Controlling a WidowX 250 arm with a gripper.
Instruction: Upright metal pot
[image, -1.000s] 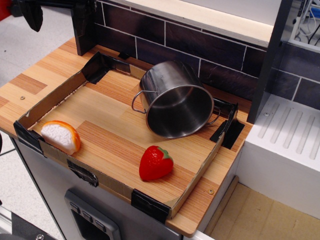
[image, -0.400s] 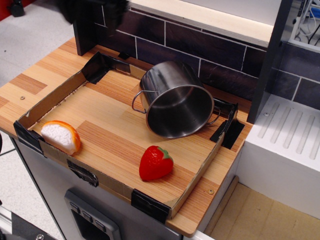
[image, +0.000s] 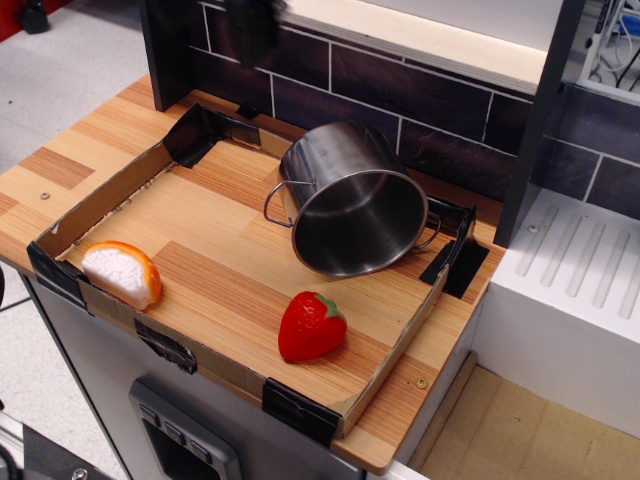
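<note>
Nearest the front edge lies a red toy strawberry (image: 311, 326) on the wooden board (image: 200, 225), with an orange slice (image: 121, 273) at the left cardboard rim; behind them the metal pot (image: 351, 199) lies on its side, mouth toward the camera, near the back right corner; farthest, my gripper (image: 252, 27) is a dark blur in front of the tiled wall; I cannot tell how wide it stands.

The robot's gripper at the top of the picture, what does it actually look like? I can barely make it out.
Only a little shows. The gripper appears as a dark, nearly black, blurred shape at the upper edge, in front of the dark tiled wall. No fingers, cables, markings or colours can be made out, and the rest of the arm is out of frame.
</note>
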